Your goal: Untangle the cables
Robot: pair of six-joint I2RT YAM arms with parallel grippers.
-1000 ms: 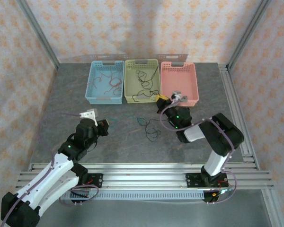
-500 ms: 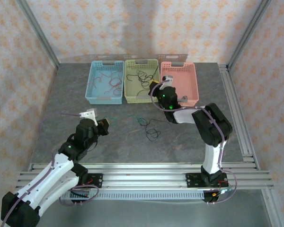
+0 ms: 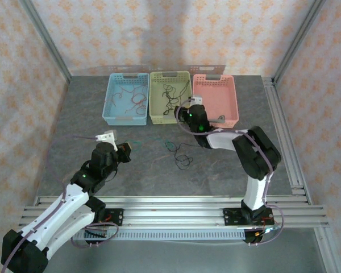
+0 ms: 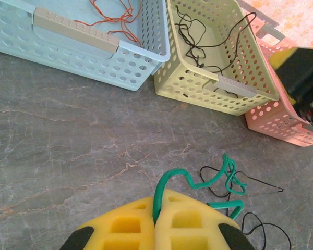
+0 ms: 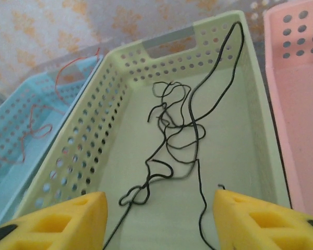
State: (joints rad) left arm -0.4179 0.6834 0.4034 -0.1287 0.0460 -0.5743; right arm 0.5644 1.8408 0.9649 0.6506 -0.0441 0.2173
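Yellow-green is where the action is. From the top camera, the right gripper has swung away from the near corner of the pink basket and now hangs over the near end of the yellow-green basket, and its jaws have just sprung apart. I read that as a drop-off: one dark wire out of the tangle and sorted. The left gripper hasn't budged and sits well above the left half of the table. Between the arms lies what remains, a green cable with a loose black strand just beside it. The blue basket holds the reddish wires. Over to the left wrist camera, the yellow pads are clenched tight on the green cable. It rises from the seam between them, arches over and squiggles off to the right, where it meets the black strand on the stone-grey surface. Whether those two are still knotted or merely lie across each other I can't say from here. In the right wrist view, the pads stand wide apart with nothing between them. Below, the black cable sprawls in thin, slack loops on the yellow-green floor, one end climbing the far wall.
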